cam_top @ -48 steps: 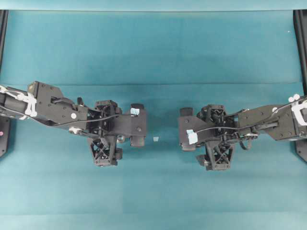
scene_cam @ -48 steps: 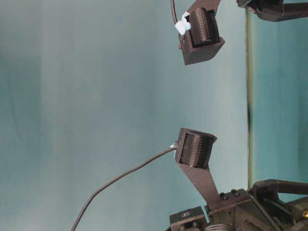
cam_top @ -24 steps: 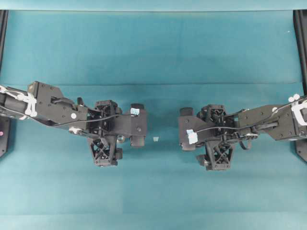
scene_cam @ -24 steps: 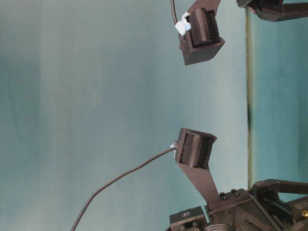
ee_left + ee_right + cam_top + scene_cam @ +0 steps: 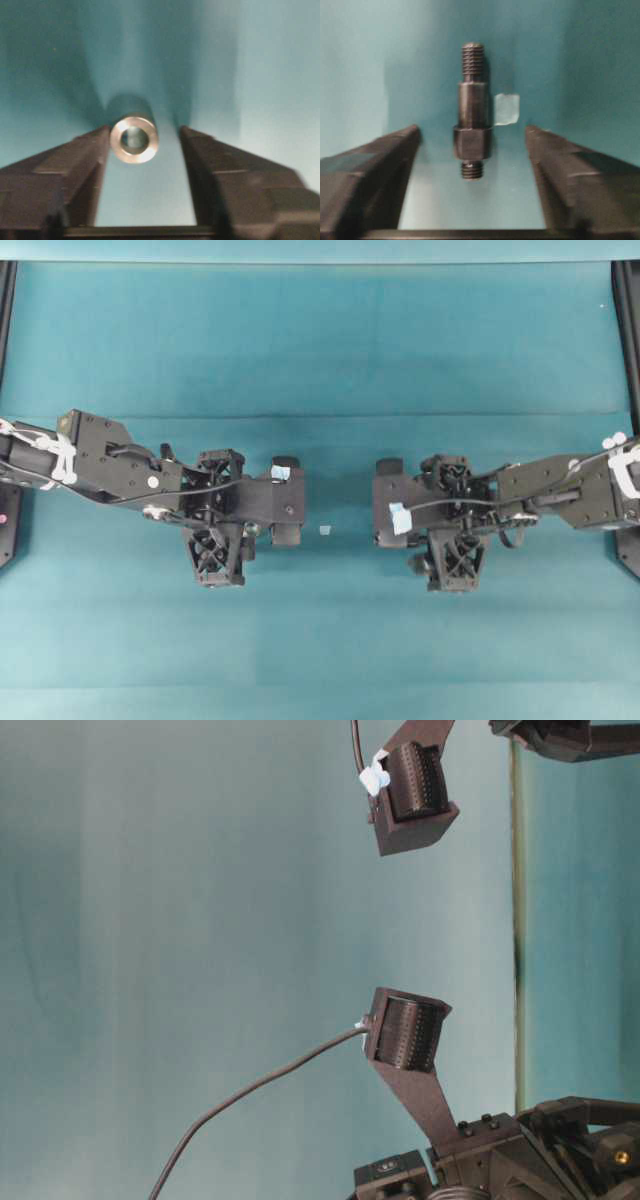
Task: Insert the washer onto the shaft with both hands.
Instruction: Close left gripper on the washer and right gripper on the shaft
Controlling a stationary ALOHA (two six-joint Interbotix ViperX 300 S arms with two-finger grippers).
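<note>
Here both arms face each other over the middle of the teal tabletop (image 5: pixel 320 350), well away from its edges, each set to pick up its own part. In the left wrist view the washer (image 5: pixel 134 139) lies flat, its hole facing the camera, between the left gripper (image 5: pixel 145 150) jaws; the jaws stand part open, the left finger (image 5: pixel 75 165) just touching or nearly touching the ring, the other finger clear of it, so nothing is clamped yet. In the right wrist view the shaft (image 5: pixel 471 130) lies flat, threaded end pointing away, between the right gripper (image 5: pixel 472 150) jaws, which stand wide of it on both sides and hold nothing. A small pale tape scrap (image 5: pixel 507 109) lies just beside the shaft.

To do this step well, I judge the left jaws should meet the washer evenly on its rim so it does not shift or tilt. The right jaws should close squarely on the thicker collar, leaving the thinner end free to take the ring, and stay clear of the tape scrap.

No containers are visible; both parts rest on the bare tabletop
</note>
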